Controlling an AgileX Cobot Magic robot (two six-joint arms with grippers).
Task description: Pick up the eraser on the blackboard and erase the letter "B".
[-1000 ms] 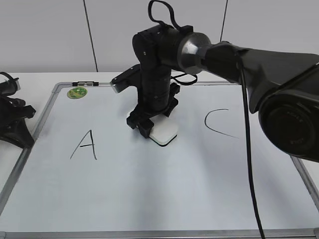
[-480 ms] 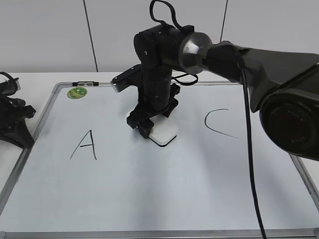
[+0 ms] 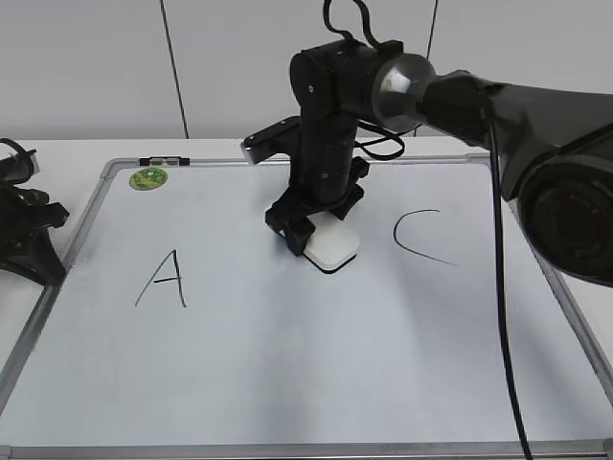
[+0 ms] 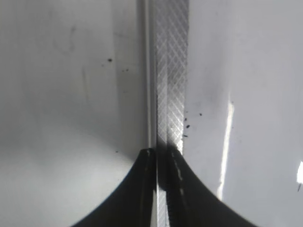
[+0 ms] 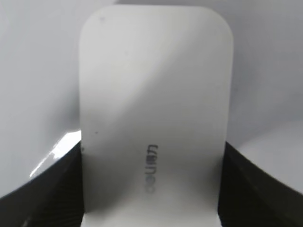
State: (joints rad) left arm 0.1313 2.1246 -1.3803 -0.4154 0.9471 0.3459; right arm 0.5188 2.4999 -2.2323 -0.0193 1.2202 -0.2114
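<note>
The white eraser [image 3: 332,247] lies flat on the whiteboard [image 3: 287,364] between the black "A" [image 3: 165,280] and the black "C" [image 3: 417,238]. My right gripper [image 3: 311,230] is shut on it from above. In the right wrist view the eraser [image 5: 154,118] fills the middle, grey print up, with a dark finger on each long side of my right gripper [image 5: 151,189]. No letter "B" shows; the board under the arm and eraser is hidden. My left gripper [image 3: 24,240] rests on the board's left edge, jaws nearly together and empty [image 4: 163,153].
A round green magnet [image 3: 148,177] sits at the board's top left corner, with a dark marker [image 3: 165,161] on the top frame beside it. The board's grey metal frame [image 4: 170,71] runs under my left gripper. White wall panels stand behind.
My right gripper has slid the eraser to the right across the board, towards the "C". The left arm has not moved.
</note>
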